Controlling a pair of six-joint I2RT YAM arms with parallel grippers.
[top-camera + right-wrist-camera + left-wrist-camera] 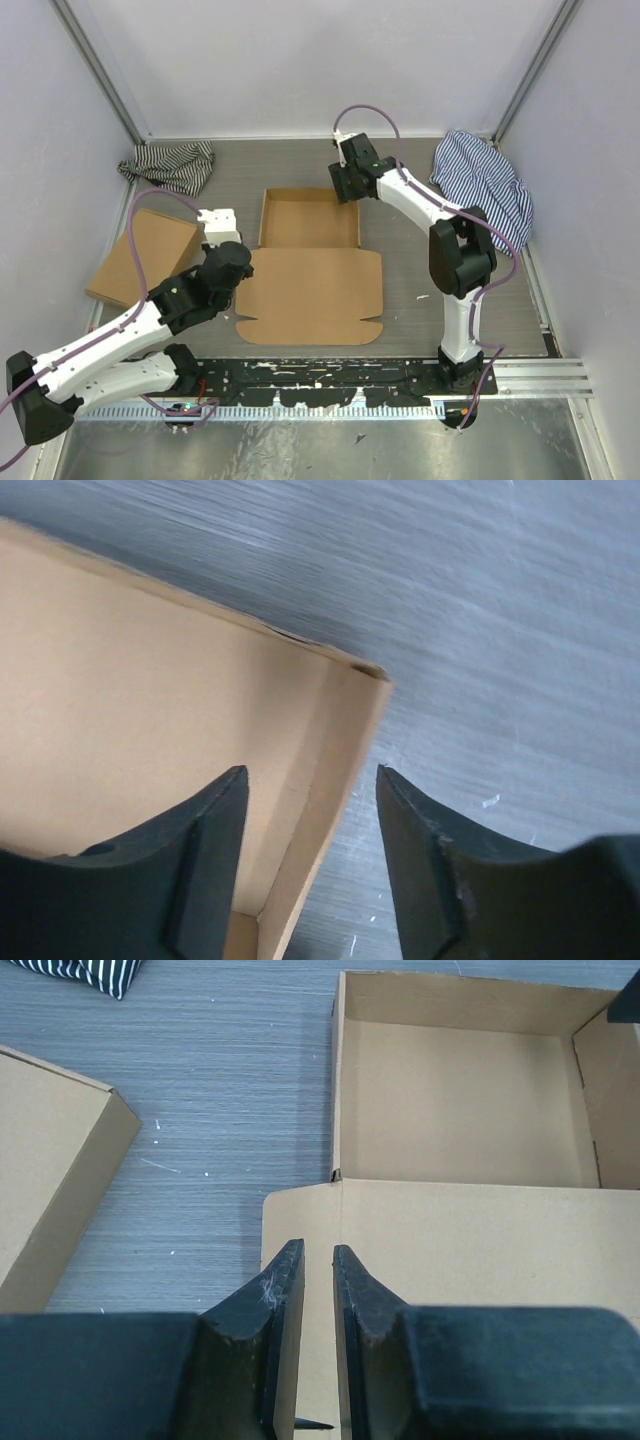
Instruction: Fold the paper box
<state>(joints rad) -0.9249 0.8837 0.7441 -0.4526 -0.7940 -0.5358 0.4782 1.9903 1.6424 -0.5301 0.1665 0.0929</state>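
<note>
The paper box lies mid-table. Its tray has its walls standing, and the lid panel lies flat toward me. In the left wrist view the tray sits beyond the lid panel. My left gripper hovers over the lid's left edge. Its jaws stand a narrow gap apart with only the flat lid showing between them. My right gripper is at the tray's far right corner. It is open and straddles the tray's right wall without touching it.
A second flat brown box lies at the left, also visible in the left wrist view. Striped cloths sit at the back left and back right. The white camera mount on my left wrist is left of the tray. Enclosure walls surround the table.
</note>
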